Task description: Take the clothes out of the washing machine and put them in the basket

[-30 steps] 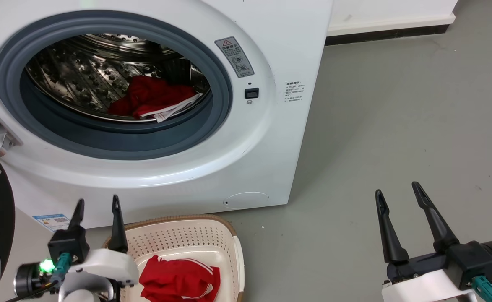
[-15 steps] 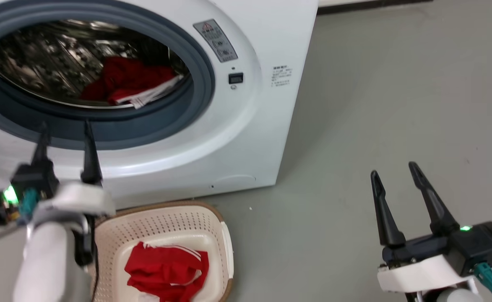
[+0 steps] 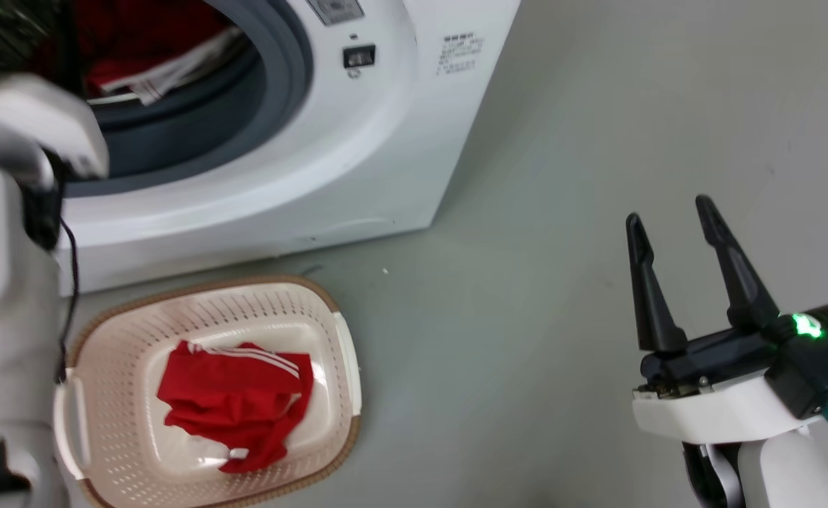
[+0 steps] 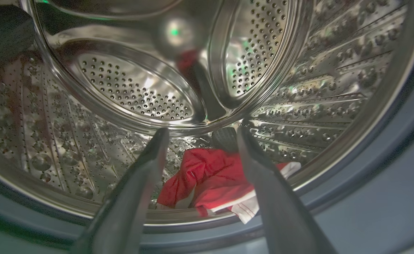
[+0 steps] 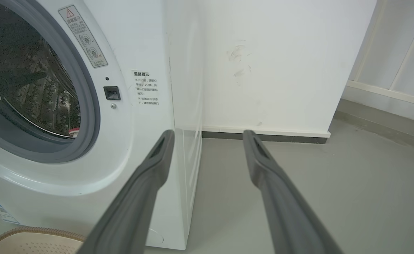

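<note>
Moved forward from near the basket (image 3: 244, 310), left gripper (image 4: 203, 127) enters the washing machine (image 4: 334, 88), fingers spread; clothes (image 4: 210, 176) just beyond the fingertips, a pinch seemingly next.

The white washing machine (image 3: 385, 141) stands with its porthole open, one crumpled red garment (image 4: 210, 176) with white trim lying at the front of its steel drum (image 4: 129, 95), while the cream basket (image 3: 174, 314) on the floor (image 3: 526, 317) just before it holds another red striped garment (image 3: 230, 402).
</note>
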### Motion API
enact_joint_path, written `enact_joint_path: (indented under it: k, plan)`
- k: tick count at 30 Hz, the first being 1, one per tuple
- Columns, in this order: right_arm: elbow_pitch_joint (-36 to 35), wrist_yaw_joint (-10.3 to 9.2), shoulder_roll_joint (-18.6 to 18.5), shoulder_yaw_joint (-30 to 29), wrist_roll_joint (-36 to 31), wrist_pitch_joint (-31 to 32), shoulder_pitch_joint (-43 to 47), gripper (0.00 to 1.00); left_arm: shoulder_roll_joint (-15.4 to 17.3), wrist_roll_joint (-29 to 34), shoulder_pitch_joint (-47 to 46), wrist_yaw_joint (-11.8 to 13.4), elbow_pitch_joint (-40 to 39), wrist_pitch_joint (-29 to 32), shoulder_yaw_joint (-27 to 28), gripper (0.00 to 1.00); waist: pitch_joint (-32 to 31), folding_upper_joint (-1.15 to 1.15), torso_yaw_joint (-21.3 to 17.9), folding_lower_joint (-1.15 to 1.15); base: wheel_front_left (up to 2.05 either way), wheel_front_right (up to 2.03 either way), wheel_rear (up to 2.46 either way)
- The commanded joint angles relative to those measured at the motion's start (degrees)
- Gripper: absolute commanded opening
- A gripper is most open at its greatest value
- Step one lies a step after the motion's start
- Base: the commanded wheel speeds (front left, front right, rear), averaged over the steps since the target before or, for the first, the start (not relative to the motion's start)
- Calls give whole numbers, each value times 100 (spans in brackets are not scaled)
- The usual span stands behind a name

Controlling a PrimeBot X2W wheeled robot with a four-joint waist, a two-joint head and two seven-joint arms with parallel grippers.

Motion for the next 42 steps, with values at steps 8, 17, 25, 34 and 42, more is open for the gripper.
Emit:
enact_joint_path:
  k: [8, 17, 25, 34, 42]
  plan:
    - [-239, -4, 1, 2, 267, -12, -387, 100, 433, -189, -1490, -224, 782, 1394, -424, 100, 936, 0, -330, -1, 0, 0, 0]
    - [-470, -4, 2, -52, 550, -12, -692, 100, 885, -1025, -2693, -241, 1095, 3174, -1413, 100, 1706, 0, -544, -1, 0, 0, 0]
    - [-669, -4, 2, -79, 749, -12, -878, 100, 1372, -1524, -3576, -243, 1097, 4591, -1998, 100, 2252, 0, -793, -1, 0, 0, 0]
    - [-835, -4, 1, -93, 977, -12, -945, 100, 1578, -1523, -4494, -243, 1184, 5930, -2326, 100, 2752, 0, -1006, -1, 0, 0, 0]
    - [-866, -4, 1, -91, 1081, -12, -983, 100, 1745, -1604, -4630, -244, 1301, 6078, -2691, 100, 2942, 0, -1104, -1, 0, 0, 0]
